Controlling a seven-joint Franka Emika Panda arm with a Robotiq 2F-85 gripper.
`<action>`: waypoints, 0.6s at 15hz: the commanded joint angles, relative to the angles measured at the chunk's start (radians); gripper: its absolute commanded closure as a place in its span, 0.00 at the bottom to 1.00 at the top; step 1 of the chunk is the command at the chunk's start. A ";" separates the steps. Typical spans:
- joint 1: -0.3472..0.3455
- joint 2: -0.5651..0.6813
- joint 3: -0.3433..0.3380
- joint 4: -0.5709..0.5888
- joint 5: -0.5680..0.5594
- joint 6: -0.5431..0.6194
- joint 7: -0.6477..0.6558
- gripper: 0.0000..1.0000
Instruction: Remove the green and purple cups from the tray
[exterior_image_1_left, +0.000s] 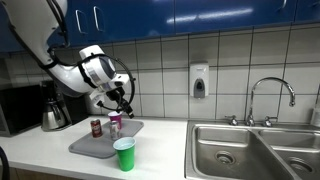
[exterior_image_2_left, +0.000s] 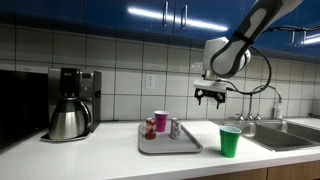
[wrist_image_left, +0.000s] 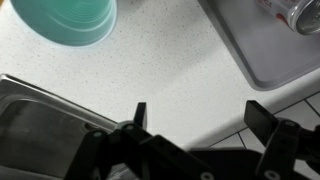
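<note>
While the arm hangs in the air above the counter, its gripper (exterior_image_2_left: 209, 97) is released. In the wrist view the two fingers (wrist_image_left: 140, 115) stand wide apart with nothing between them, and only bare white countertop (wrist_image_left: 170, 70) lies below. The green cup (exterior_image_2_left: 230, 141) is off the tray (exterior_image_2_left: 170, 146), upright on the counter near its front edge, between the tray's corner and the sink (exterior_image_2_left: 290, 135). The purple cup (exterior_image_2_left: 160, 121) sits upright on the tray, toward its back edge. A red can (exterior_image_2_left: 151, 128) stands just beside it on one side and a silver can (exterior_image_2_left: 175, 128) near it on the other. The gripper hovers higher than both cups, over the stretch between tray and green cup, touching neither. A coffee maker (exterior_image_2_left: 72, 100) stands by the wall, well apart from the tray, toward the end of the counter away from the sink.
</note>
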 joint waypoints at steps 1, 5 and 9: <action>0.051 0.101 -0.067 0.082 0.066 0.049 -0.119 0.00; 0.102 0.184 -0.107 0.132 0.214 0.084 -0.302 0.00; 0.140 0.229 -0.126 0.178 0.336 0.073 -0.466 0.00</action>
